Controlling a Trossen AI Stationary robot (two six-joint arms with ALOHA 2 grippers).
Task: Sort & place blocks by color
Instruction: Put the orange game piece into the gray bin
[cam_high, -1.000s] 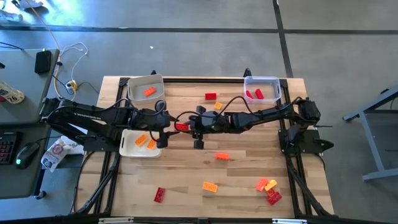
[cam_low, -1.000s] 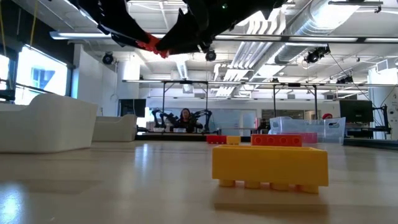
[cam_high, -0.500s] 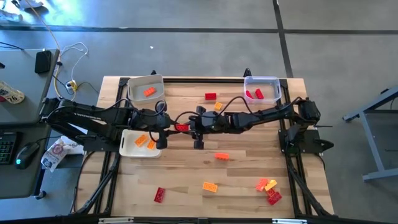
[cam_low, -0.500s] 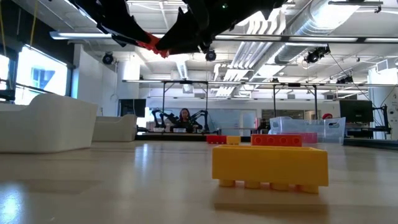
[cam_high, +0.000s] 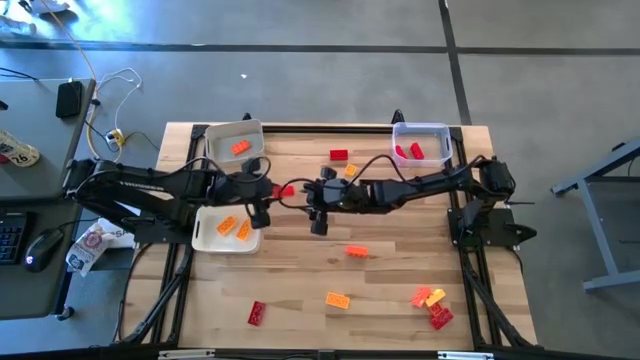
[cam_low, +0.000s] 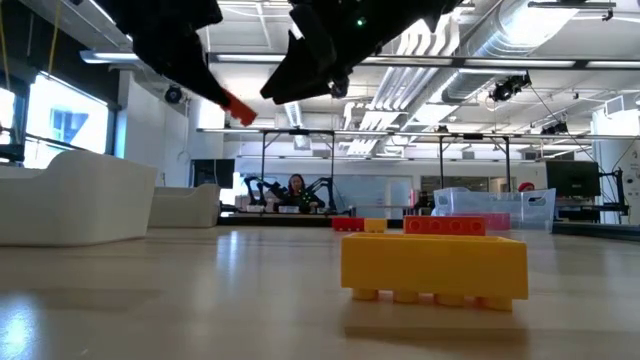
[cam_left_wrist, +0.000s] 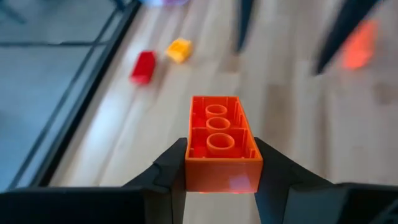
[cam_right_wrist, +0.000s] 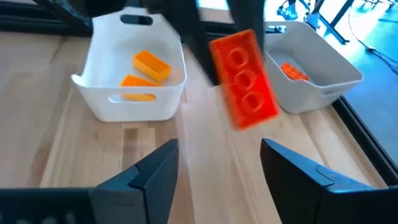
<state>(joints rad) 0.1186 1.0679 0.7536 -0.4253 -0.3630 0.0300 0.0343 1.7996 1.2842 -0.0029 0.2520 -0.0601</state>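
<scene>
The left gripper (cam_left_wrist: 221, 163) has its fingers clamped on the two long sides of an orange block (cam_left_wrist: 219, 144), held in the air just beside the white tray (cam_high: 203, 232) that holds yellow-orange blocks. The right gripper (cam_right_wrist: 219, 163), close to it, has its fingers apart and empty. The block looks light, stiff and smooth, so I think a grip on the flat sides, as here, is best.
</scene>
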